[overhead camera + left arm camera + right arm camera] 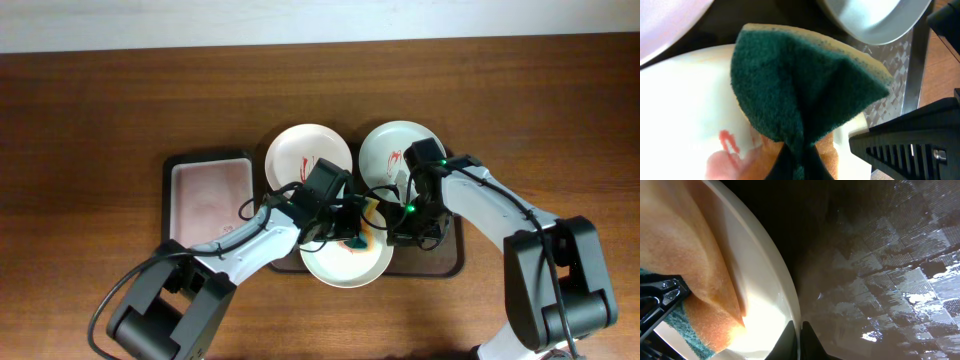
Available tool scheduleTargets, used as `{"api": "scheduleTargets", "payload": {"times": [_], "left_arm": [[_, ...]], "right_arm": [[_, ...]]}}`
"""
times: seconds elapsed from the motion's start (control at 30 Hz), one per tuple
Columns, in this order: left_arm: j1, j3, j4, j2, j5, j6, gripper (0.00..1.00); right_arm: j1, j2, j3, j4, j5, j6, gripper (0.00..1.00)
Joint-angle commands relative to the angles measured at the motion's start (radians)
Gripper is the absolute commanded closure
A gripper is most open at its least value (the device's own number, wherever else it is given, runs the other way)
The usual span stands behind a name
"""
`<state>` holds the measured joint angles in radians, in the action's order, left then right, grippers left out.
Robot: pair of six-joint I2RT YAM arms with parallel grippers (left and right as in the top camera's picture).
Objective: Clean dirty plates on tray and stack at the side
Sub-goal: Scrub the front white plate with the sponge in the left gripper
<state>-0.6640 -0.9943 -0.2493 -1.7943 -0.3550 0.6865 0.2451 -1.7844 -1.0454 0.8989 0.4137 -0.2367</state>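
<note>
Left wrist view: left gripper (348, 228) pinches soft sponge (800, 85); right gripper (799, 335) clamps rigid, likely slick, breakable plate (774, 275) at rim.

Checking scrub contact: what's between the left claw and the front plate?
The sponge, pinched by the left claw, green side up, sits on the front plate; the left wrist view shows it.

The folded sponge (800, 90) fills the left wrist view, hiding the left gripper's (352, 228) fingers and much of the plate (685, 100), which runs off the left edge; overhead, both arms cover the tray's (452, 255) middle, and in the right wrist view the right gripper (799, 336) shows only cut-off fingertips.
</note>
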Motion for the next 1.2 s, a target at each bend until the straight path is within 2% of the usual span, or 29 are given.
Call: {"api": "scheduleTargets", "payload": {"times": [0.0,0.07,0.13,0.27,0.33,0.5,0.57,0.67,0.77,0.93,1.0,1.1,1.17], "left_arm": [[0.002,-0.009,-0.114,-0.032,0.106,0.028,1.00],[0.034,-0.009,-0.200,-0.029,0.179,0.027,1.00],[0.068,-0.009,-0.243,-0.019,0.179,0.022,1.00],[0.105,-0.027,-0.299,0.077,0.167,-0.090,1.00],[0.104,-0.056,-0.306,0.148,0.092,-0.160,1.00],[0.129,-0.063,-0.328,0.269,0.118,-0.165,1.00],[0.117,-0.047,-0.330,0.260,0.110,-0.151,1.00],[0.093,-0.029,-0.327,0.226,0.112,-0.061,1.00],[0.037,-0.028,-0.256,0.138,0.064,-0.043,1.00],[-0.044,-0.028,-0.214,0.036,0.060,0.081,1.00],[-0.056,-0.028,-0.227,0.035,0.116,0.080,1.00],[-0.049,-0.029,-0.322,0.037,0.292,0.080,1.00],[-0.024,-0.032,-0.351,0.056,0.333,0.079,1.00]], "right_arm": [[0.005,-0.003,-0.009,0.002,0.020,-0.008,0.96],[0.005,-0.003,-0.009,0.002,0.020,-0.008,0.96],[0.005,-0.003,-0.009,0.002,0.020,-0.008,0.96],[0.005,-0.003,-0.009,0.002,0.020,-0.008,0.96],[0.005,-0.003,-0.009,0.002,0.019,-0.008,0.96],[0.005,-0.003,-0.009,0.001,0.016,-0.008,0.95],[0.005,-0.003,-0.009,-0.002,0.016,-0.008,0.95],[0.005,-0.003,-0.009,-0.002,0.016,-0.008,0.95],[0.005,-0.003,-0.009,-0.002,0.016,-0.008,0.96],[0.005,-0.003,-0.009,0.001,0.016,-0.008,0.96],[0.005,-0.003,-0.009,0.002,0.016,-0.008,0.96],[0.005,-0.003,-0.009,0.004,0.016,-0.008,0.96],[0.005,-0.003,-0.009,0.006,0.016,-0.008,0.96]]}}
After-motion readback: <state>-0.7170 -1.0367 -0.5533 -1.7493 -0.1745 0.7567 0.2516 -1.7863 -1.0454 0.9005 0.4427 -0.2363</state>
